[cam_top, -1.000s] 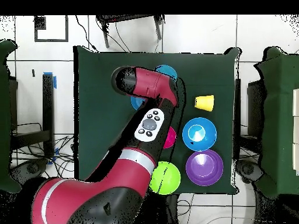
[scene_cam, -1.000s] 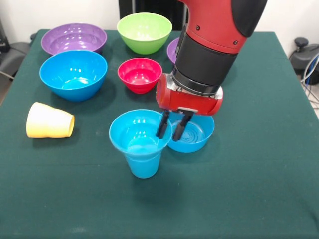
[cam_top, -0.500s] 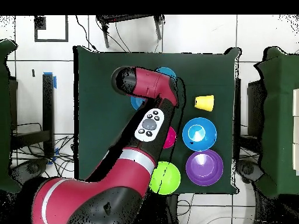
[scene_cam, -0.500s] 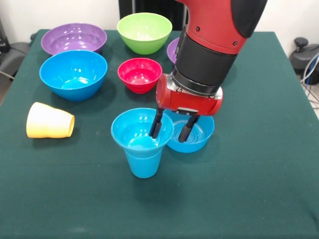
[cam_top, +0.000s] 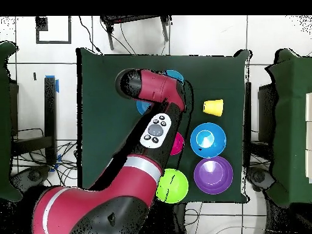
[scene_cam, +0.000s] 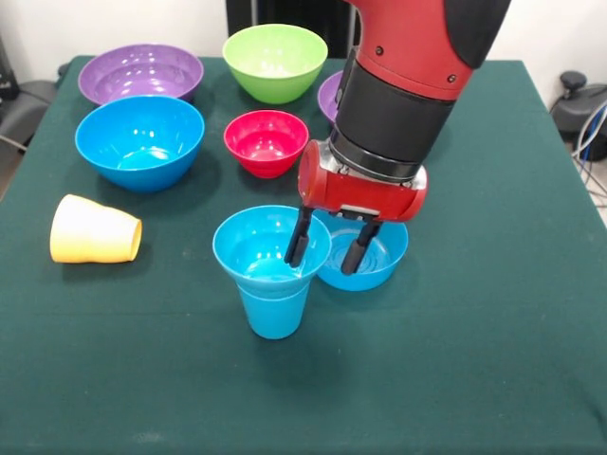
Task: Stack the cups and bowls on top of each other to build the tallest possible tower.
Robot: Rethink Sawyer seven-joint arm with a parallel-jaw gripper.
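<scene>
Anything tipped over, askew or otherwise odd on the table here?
One thing: the yellow cup lies on its side near the table's edge, its mouth facing away from the tower. The bowls sit upright. The open gripper straddles the tower's rim; nothing looks spilled or damaged.

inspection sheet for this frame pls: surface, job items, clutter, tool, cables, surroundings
Surface: green table cloth, flat.
Job's things: blue bowl seated in the mouth of the upright blue cup; another small blue bowl beside it; yellow cup on its side; large blue bowl, red bowl, green bowl and purple bowl loose.
Clutter: nothing seen.
Tool: open, one finger inside the stacked bowl.
Cables: loops on the floor.
Surroundings: tiled floor.
</scene>
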